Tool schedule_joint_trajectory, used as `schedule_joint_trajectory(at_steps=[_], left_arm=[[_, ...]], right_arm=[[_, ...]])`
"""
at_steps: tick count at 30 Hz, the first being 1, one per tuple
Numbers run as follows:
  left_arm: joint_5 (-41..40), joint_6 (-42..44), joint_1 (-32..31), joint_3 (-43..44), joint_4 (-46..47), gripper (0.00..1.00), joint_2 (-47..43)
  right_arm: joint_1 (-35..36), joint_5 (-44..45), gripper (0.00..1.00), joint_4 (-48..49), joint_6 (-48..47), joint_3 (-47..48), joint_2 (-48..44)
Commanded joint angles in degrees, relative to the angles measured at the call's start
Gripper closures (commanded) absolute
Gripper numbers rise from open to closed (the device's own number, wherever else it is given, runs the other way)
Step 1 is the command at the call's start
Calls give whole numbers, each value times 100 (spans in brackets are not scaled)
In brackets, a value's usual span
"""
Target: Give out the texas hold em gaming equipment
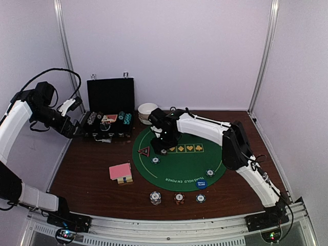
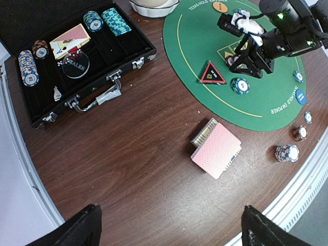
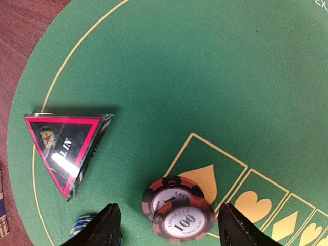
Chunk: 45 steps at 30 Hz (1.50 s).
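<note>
Hovering over green felt mat [image 3: 205, 77]: right gripper [image 3: 171, 230], fingers spread wide, pinching nothing. Two overlapping red-and-black chips [image 3: 177, 210], upper one marked 100, lying between the fingertips on the spade box. Red-triangle token [image 3: 64, 151] at ten o'clock of those chips, flat on the felt; blue-striped chip [image 3: 84, 225] at nine. Blue disc [image 1: 201, 183] at the mat's five o'clock rim. Left gripper [image 2: 169, 230] spread, empty. Pink-backed card deck [image 2: 218, 150] off the mat at eight o'clock. Three chip piles [image 1: 179, 198] at six. Open case [image 2: 31, 110] at ten.

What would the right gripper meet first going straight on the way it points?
Probably the two overlapping red-and-black poker chips on the green felt mat, directly ahead of it; depth is unclear.
</note>
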Motion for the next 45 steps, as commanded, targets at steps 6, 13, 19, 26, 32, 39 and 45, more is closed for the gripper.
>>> schedule_joint_trajectory(at_steps=[6,13,19,26,32,39,45], left_arm=[[24,78,42,33,4,2,-66],[2,78,42,62,7,3,-131],[36,44,42,85,6,3,-147],[46,17,42,98,6,2,-154],[56,16,42,137,-19,2,-151],[47,14,42,125,-40,2,-156],[20,51,38,135,-42,3,-157]], right_arm=[[46,162,35,139,-114,-687,-1310],[457,97,34,441,-112,-3026,-2865],[1249,-23,26,806,39,-5044,-4027],[2042,-104,19,861,267,-5813,-4309],[2129,-178,19,913,198,-5892,-4140],[2140,-326,27,988,120,-5871,-3863],[2132,-356,34,1039,103,-5879,-3755]])
